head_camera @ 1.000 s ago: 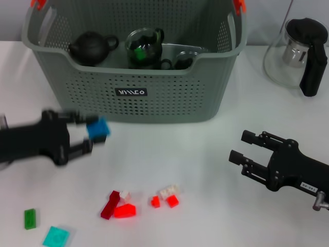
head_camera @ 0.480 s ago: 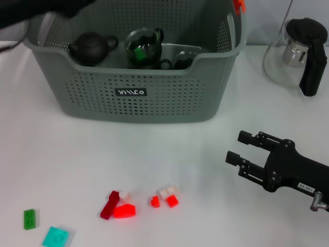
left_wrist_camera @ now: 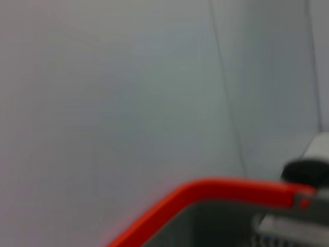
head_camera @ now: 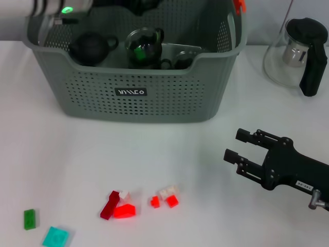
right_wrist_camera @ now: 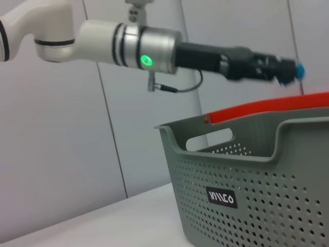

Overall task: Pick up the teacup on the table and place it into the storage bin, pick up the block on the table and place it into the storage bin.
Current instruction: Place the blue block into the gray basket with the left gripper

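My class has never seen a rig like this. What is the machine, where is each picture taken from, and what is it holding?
It is a robot with two arms, each ending in a gripper. One picture looks down from its head. The other two come from cameras on its wrists.

On the white table stands a grey-green bin with a teapot and a glass cup inside. There is also a pitcher and some loose bricks.

The right wrist view shows the left gripper above the bin, holding a blue block. The right gripper is open, empty and low over the table.
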You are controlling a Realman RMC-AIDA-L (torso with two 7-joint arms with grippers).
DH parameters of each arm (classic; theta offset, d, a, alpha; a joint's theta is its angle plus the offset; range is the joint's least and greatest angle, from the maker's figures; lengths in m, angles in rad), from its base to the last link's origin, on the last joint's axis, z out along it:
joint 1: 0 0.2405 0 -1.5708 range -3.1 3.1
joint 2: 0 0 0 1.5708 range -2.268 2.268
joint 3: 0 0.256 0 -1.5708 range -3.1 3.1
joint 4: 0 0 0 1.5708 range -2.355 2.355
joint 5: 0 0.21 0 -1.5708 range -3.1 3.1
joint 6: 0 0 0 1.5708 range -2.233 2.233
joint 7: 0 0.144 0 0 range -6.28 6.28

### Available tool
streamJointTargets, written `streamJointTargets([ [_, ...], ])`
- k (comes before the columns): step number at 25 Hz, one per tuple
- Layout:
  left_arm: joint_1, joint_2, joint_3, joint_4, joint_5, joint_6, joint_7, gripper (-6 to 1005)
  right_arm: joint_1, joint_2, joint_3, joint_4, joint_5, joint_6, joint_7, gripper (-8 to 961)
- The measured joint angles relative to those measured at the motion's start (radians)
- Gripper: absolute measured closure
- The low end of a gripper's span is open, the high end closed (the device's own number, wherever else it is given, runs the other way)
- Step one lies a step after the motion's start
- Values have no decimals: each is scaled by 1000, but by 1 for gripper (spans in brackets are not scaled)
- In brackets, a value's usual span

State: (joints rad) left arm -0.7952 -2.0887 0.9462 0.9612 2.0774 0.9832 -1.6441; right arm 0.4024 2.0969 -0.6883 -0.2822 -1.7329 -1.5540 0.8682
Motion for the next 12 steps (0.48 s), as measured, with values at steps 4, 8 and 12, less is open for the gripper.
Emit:
streamJointTargets([
  [4,-45,-4,53,-33,179,-85,-104,509,4,0,1,0,1,-2,0,314],
  [8,-54,-27,56,-34,235,-122,-129,499,7,1,0,0,1,-2,0,315],
  [12,-48,-53,62,-35,251,-187,-130,489,7,2,1,1,1,-2,0,315],
])
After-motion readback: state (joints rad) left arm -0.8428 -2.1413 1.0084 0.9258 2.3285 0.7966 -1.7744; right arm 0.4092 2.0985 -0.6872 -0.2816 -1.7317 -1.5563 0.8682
